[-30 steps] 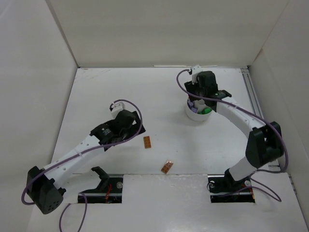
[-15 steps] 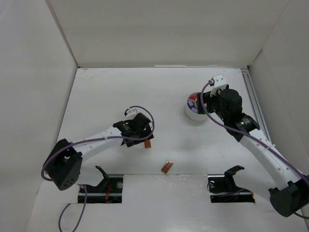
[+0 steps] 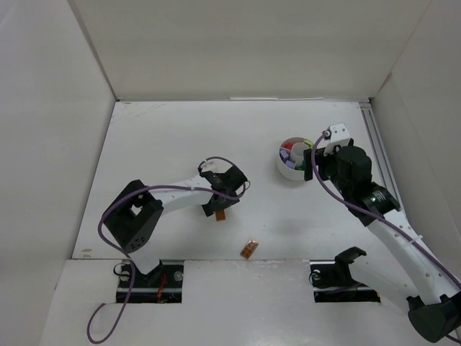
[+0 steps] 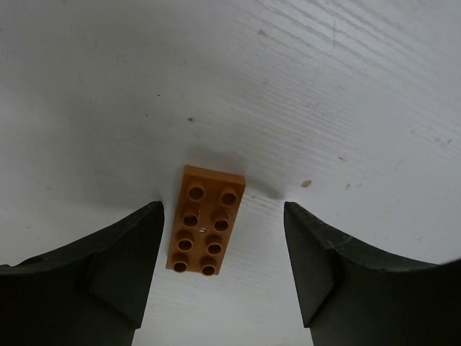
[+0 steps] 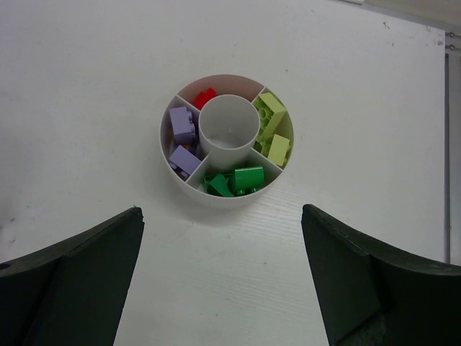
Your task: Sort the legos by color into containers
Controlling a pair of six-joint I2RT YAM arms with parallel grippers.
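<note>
An orange lego (image 4: pixel 204 220) lies flat on the table, studs up, between the open fingers of my left gripper (image 4: pixel 223 249), nearer the left finger; it also shows in the top view (image 3: pixel 221 214). A second orange lego (image 3: pixel 249 249) lies near the table's front edge. The round white dish (image 5: pixel 227 148) holds red (image 5: pixel 205 96), purple (image 5: pixel 182 124), green (image 5: pixel 247 179) and pale yellow (image 5: pixel 270 119) legos in separate wedges around an empty hub. My right gripper (image 5: pixel 223 245) is open and empty, hovering just in front of the dish (image 3: pixel 293 160).
White walls enclose the table on the left, back and right. A metal rail (image 3: pixel 377 140) runs along the right edge. Two cut-outs in the front ledge (image 3: pixel 150 280) hold the arm bases.
My left gripper has swung right and come down over the orange lego. My right arm has pulled back from above the dish toward the right, uncovering it.
</note>
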